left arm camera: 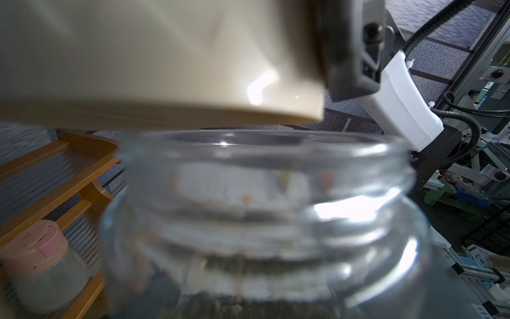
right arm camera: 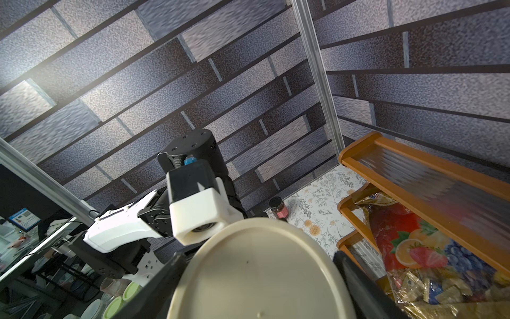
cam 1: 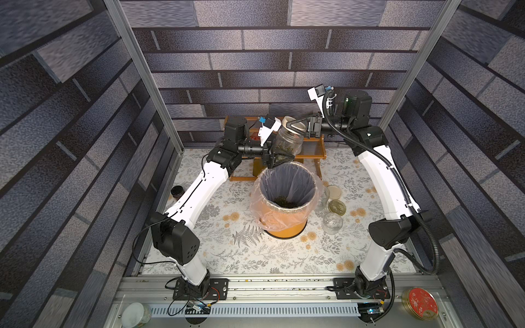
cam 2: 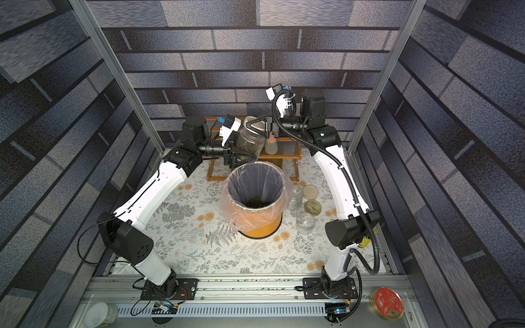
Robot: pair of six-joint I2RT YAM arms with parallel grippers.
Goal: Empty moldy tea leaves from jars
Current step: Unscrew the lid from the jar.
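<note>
left fingers grip the jar, tilted by the bin far rim, leaves inside. right fingers clamp the lid, clear of the mouth. move lid aside; pour over bin centre.

A floral-cloth table carries an orange bin under the left gripper, a wooden rack under the right gripper, two open glass jars and two loose lids beside the bin on the right gripper's side, and a dark jar well left of the left gripper.
</note>
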